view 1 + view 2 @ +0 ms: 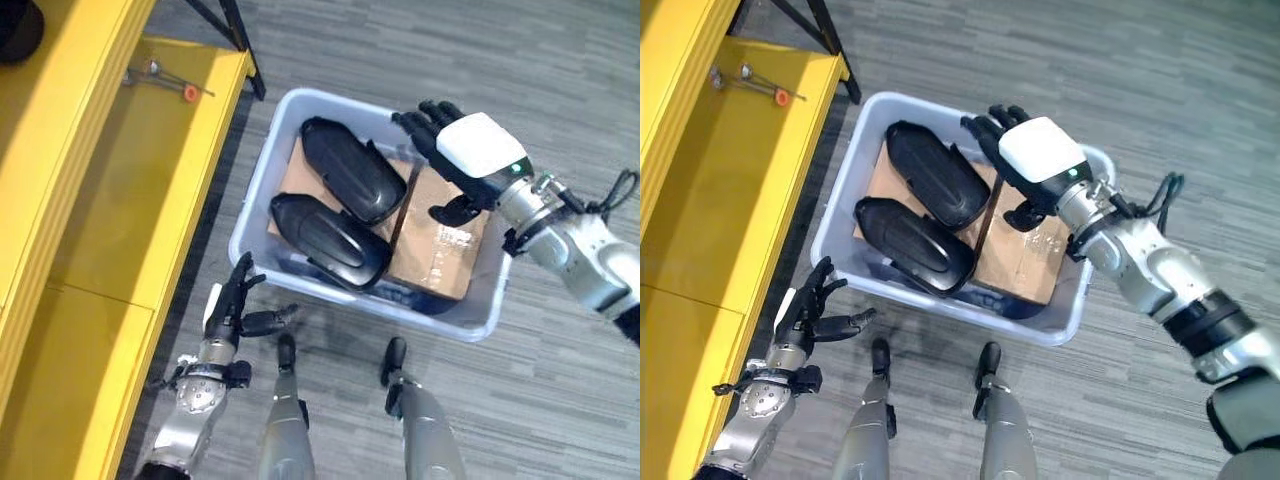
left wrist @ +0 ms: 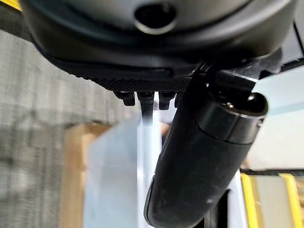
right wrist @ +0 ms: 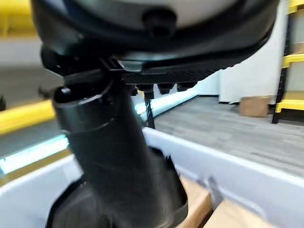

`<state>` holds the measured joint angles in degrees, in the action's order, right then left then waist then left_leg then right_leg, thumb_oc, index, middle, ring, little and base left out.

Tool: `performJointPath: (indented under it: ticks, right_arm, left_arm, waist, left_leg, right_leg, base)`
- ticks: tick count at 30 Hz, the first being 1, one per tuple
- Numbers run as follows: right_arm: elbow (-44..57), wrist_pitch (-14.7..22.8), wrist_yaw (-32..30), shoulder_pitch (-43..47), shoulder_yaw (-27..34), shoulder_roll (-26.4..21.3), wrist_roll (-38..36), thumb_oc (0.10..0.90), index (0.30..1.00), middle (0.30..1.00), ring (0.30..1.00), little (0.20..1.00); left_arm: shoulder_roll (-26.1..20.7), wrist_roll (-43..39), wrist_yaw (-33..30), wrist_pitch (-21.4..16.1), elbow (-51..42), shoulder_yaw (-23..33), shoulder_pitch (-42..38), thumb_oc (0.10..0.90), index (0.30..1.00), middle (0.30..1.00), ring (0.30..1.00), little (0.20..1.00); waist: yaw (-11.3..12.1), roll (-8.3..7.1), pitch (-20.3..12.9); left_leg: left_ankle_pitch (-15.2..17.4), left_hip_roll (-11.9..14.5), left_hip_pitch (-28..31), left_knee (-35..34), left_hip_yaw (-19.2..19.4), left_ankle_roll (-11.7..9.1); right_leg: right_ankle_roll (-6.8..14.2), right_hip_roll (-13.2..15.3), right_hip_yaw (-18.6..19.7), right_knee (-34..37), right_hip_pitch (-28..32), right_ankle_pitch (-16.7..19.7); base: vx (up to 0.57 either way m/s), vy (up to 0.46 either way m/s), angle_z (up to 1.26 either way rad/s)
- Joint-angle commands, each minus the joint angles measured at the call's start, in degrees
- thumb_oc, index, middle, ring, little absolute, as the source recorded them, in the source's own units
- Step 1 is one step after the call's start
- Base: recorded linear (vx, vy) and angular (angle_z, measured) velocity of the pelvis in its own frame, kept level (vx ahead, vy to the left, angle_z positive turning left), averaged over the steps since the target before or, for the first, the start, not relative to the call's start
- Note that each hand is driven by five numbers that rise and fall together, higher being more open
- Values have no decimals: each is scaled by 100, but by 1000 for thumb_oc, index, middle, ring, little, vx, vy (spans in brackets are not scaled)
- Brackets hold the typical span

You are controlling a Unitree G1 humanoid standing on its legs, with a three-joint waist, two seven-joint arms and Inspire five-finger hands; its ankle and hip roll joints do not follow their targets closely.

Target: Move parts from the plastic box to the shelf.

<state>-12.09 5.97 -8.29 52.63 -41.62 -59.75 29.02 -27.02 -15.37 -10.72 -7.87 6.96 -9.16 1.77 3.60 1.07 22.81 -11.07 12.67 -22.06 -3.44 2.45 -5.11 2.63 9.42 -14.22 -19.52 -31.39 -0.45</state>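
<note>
- Closest to my head cam is the right hand; the left is hanging low just outside the near wall of the plastic box [image 1: 478,325], fingers loose and spread, holding nothing.
- Box sits on the grey floor [image 1: 560,120], with the yellow shelf [image 1: 110,230] running along my left. Some small tools [image 1: 165,82] are lying on the shelf's far end.
- Both parts are in the box for now: two glossy black shells, the far part [image 1: 352,170] and the near part [image 1: 330,240], side by side on top of a cardboard box [image 1: 440,245].
- Right hand [image 1: 1025,150] is up over the far right side of the box, fingers stretched out toward the far part and relaxed, nothing gripped. From the right wrist view I'd say it's above the cardboard and not touching anything, but I can't be sure.
- So I reckon we're at the reach-in step, nothing picked yet.
- Each part is a long tapered shell. Long axes run roughly parallel, slanting from the far left corner of the box toward the near right, lying flat with the rounded back up.
- Next move, I think: drop the right hand onto the far part, curl fingers across its narrow width, lift clear of the rim, then swing over to the shelf. Glossy shell looks slippery, so a firm wrap.
</note>
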Motion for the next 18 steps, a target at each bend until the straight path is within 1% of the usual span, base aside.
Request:
performJointPath:
  ticks: [1, 2, 3, 6, 7, 12, 18]
  right_arm:
    - [7, -101, -165, 812, -209, -91, 622, 900, 1000, 1000, 1000, 1000]
    - [-27, -99, -177, 876, -270, -81, 624, 900, 1000, 1000, 1000, 1000]
    - [-245, -148, -124, 940, -420, -127, 810, 900, 1000, 1000, 1000, 1000]
    - [-442, -185, -121, 1025, -557, -113, 956, 900, 1000, 1000, 1000, 1000]
    - [-643, -239, -151, 1168, -684, -64, 1060, 900, 1000, 1000, 1000, 1000]
    - [-853, -320, -238, 1165, -584, 117, 1075, 900, 1000, 1000, 1000, 1000]
    - [-1204, -455, -347, 1326, -645, 261, 1180, 900, 1000, 1000, 1000, 1000]
  left_arm:
    - [-393, -139, -82, -427, -412, 94, -79, 900, 1000, 1000, 1000, 1000]
    - [-371, -147, -80, -432, -401, 102, -90, 900, 1000, 1000, 1000, 1000]
    - [-315, -298, -80, -438, -411, 56, -153, 900, 1000, 1000, 1000, 1000]
    - [-315, -304, -101, -450, -404, 28, -201, 900, 1000, 1000, 1000, 1000]
    - [-314, -282, -159, -454, -389, 48, -244, 900, 1000, 1000, 1000, 1000]
    - [-270, -247, -267, -468, -327, 74, -304, 900, 1000, 1000, 1000, 1000]
    - [-259, -243, -342, -502, -352, 78, -321, 900, 1000, 1000, 1000, 1000]
  waist:
    - [43, -313, -188]
    - [23, -297, -186]
    - [49, -272, -108]
    - [69, -249, -64]
    - [99, -231, -7]
    - [151, -198, 86]
    - [264, -182, 206]
  left_leg:
    - [0, 337, 755, -156, -66, -467]
    - [-3, 334, 745, -156, -69, -467]
    - [-8, 301, 665, -156, -106, -474]
    - [-13, 272, 607, -156, -145, -475]
    - [-21, 251, 544, -156, -194, -469]
    - [-47, 228, 461, -156, -256, -472]
    - [-111, 210, 322, -156, -351, -492]
  right_leg:
    - [482, 228, 71, 692, 509, 427]
    - [482, 233, 72, 675, 492, 420]
    - [480, 282, 25, 581, 419, 398]
    - [482, 316, 13, 521, 368, 375]
    - [476, 351, 0, 436, 306, 352]
    - [470, 400, -45, 365, 241, 330]
    - [453, 434, -102, 298, 160, 317]
  base:
    - [-6, -20, 17]
    - [-7, -36, 23]
    - [-6, -27, 16]
    - [-4, -22, 8]
    - [1, -14, 7]
    - [-4, -5, 6]
    - [-6, -8, 15]
